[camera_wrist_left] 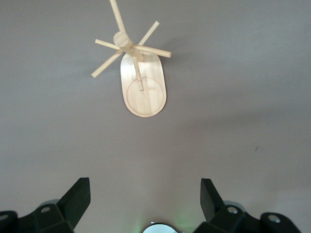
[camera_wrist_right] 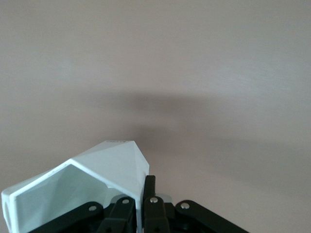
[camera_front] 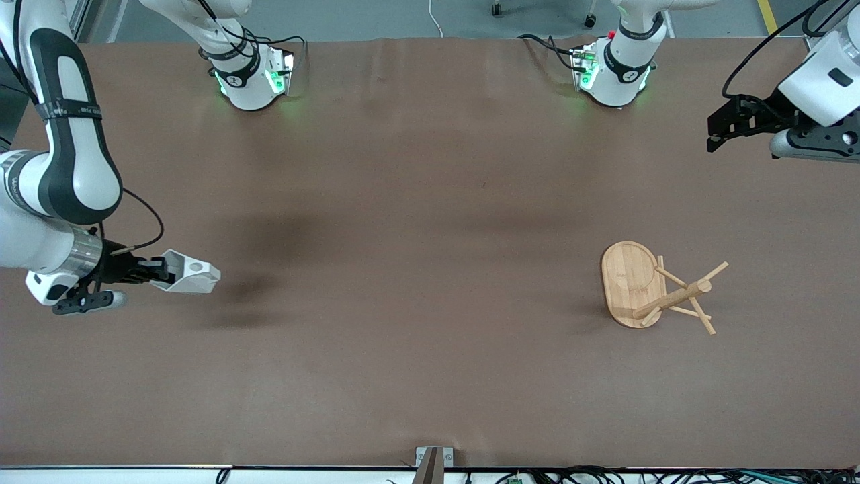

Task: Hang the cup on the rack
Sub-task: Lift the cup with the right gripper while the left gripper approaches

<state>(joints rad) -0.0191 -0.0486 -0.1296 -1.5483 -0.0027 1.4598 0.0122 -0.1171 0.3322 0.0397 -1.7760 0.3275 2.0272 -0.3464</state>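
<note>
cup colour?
White: the small faceted angular cup in the right hand, clearest in the front view.

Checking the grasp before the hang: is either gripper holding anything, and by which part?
The right gripper holds the cup by its rim wall; the left gripper is open, empty.

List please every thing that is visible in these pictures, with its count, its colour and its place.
cup: one, white, held in the air by the right gripper, over the right arm's end of the table.
rack: one, light bamboo, standing on the table toward the left arm's end.
table: one, brown surface, under everything.
right gripper: one, black, shut on the cup's wall.
left gripper: one, black, open, waiting above the left arm's end of the table.
</note>
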